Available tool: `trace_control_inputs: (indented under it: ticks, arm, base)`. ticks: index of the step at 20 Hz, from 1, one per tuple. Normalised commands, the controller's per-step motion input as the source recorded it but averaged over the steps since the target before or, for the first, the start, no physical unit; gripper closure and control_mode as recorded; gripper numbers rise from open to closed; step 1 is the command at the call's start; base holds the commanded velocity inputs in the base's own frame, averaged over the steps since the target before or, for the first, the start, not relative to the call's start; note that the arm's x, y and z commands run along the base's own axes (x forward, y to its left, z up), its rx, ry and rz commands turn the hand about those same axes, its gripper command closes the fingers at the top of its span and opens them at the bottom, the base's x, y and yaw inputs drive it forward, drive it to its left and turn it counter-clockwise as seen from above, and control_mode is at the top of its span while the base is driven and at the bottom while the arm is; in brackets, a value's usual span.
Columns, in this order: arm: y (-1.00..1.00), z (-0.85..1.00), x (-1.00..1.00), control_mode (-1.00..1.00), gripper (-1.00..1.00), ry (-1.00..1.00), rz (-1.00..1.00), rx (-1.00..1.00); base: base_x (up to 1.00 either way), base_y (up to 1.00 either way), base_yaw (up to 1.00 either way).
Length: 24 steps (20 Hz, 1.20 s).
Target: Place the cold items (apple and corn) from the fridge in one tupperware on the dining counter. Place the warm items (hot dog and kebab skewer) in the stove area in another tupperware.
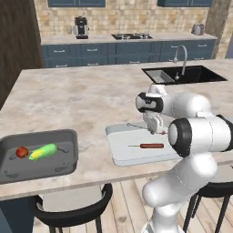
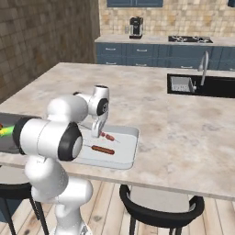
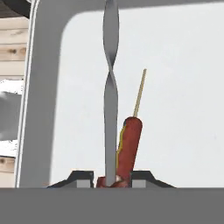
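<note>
- Counter (image 1: 82, 98): marble-patterned top spanning both base views; a sink (image 1: 191, 74) with a faucet (image 1: 182, 58) sits at its far end, at about 1 o'clock from the arm in the left base view.
- Back wall: dark blue cabinets (image 1: 123, 52) carry a coffee machine (image 1: 81, 27) and a cooktop (image 1: 132, 36).
- Stools: one black stool (image 1: 73, 209) stands below the counter's near edge in the left base view, another (image 2: 160, 206) in the right base view.
- Arm (image 1: 200, 134): white with dark joints, reaching forward over the counter's near edge.
- Light tray (image 1: 123, 148): pale tupperware directly under the hand, on the counter near its edge.
- Dark tray (image 1: 63, 164): grey tupperware at 9 o'clock from the light tray, well apart from it.
- Corn (image 1: 43, 151): lies inside the dark tray, near its middle.
- Apple (image 1: 22, 152): inside the dark tray, just beside the corn at its 9 o'clock.
- Hot dog (image 1: 152, 146): lies flat on the light tray's floor, on a thin stick, at 6 o'clock from the gripper in the left base view.
- Gripper (image 1: 157, 131): points down over the light tray; jaws drawn narrow around the kebab skewer (image 3: 111, 94).
- Skewer detail: in the hand view a twisted metal shaft runs toward 12 o'clock from between the fingertips (image 3: 81, 178), with red pieces at the pinch point.
- In the right base view, red pieces on the skewer (image 2: 108, 137) sit just at the gripper tips, above the tray floor or touching it; cannot tell which.
</note>
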Motion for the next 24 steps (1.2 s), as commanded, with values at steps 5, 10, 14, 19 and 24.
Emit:
trace_control_inputs:
  ticks: [5, 10, 14, 19, 24]
  arm:
    - [0.0, -0.54, 0.72, -1.0, 1.0, 0.13, 0.0, 0.0]
    - [0.0, -0.48, 0.52, -1.0, 1.0, 0.01, 0.0, 0.0]
    - [0.0, -0.45, 0.28, -1.0, 1.0, 0.0, 0.0, 0.0]
    - [-0.03, -0.39, 0.0, -1.0, 1.0, -0.03, 0.0, 0.0]
    - [-0.16, -0.17, -0.3, -1.0, -1.0, -0.15, 0.0, 0.0]
  base:
    - [0.0, 0.0, 0.0]
    - [0.0, 0.0, 0.0]
    - [0.0, 0.0, 0.0]
    - [0.0, 0.0, 0.0]
    - [0.0, 0.0, 0.0]
